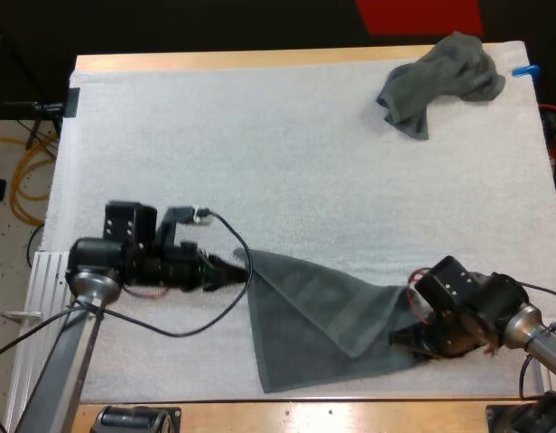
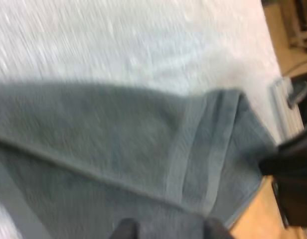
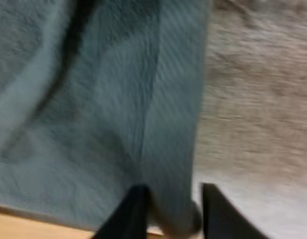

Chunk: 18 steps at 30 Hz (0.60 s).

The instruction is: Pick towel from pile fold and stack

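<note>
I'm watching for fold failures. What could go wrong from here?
The left tool and right tool each pinch just a corner of the towel; either might slip. The towel lies skewed with one flap doubled over, so the fold may come out uneven.

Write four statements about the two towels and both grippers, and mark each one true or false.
1. The crumpled towel lies at the far right corner of the mat. True.
2. The left gripper is at the crumpled towel. False: it holds the left corner of the flat towel.
3. The right gripper pinches the flat towel's right end. True.
4. The two towels touch. False: they lie apart, with bare mat between them.
</note>
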{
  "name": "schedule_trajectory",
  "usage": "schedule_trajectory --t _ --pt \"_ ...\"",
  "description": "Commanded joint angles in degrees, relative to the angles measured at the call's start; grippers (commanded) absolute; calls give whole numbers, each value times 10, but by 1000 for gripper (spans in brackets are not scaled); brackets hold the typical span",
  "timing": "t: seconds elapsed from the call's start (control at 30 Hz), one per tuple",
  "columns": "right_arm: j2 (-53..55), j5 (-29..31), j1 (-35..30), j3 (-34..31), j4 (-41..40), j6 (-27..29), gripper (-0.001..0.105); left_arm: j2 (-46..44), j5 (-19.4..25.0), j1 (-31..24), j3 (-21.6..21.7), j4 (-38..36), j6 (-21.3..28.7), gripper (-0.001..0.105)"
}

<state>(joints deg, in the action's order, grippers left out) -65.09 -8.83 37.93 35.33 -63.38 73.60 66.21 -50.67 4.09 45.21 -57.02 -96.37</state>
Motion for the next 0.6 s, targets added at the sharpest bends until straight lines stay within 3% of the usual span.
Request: schedule_trajectory --t 0.0,0.07,0.17,0.4,0.5,0.57 --pt "3 46 1 4 -41 19 73 -6 22 2 20 -6 7 45" --pt "6 94 1 14 -75 31 86 -6 40 2 39 -17 13 47" --pt "26 150 1 39 -98 59 87 -6 76 2 65 -30 20 46" --pt "69 74 1 105 -61 107 87 -43 237 2 79 -72 55 46" --pt "69 38 14 116 -45 127 87 -77 288 2 79 -81 56 46" --pt "69 18 35 116 -29 137 87 -100 296 2 79 -82 56 46"
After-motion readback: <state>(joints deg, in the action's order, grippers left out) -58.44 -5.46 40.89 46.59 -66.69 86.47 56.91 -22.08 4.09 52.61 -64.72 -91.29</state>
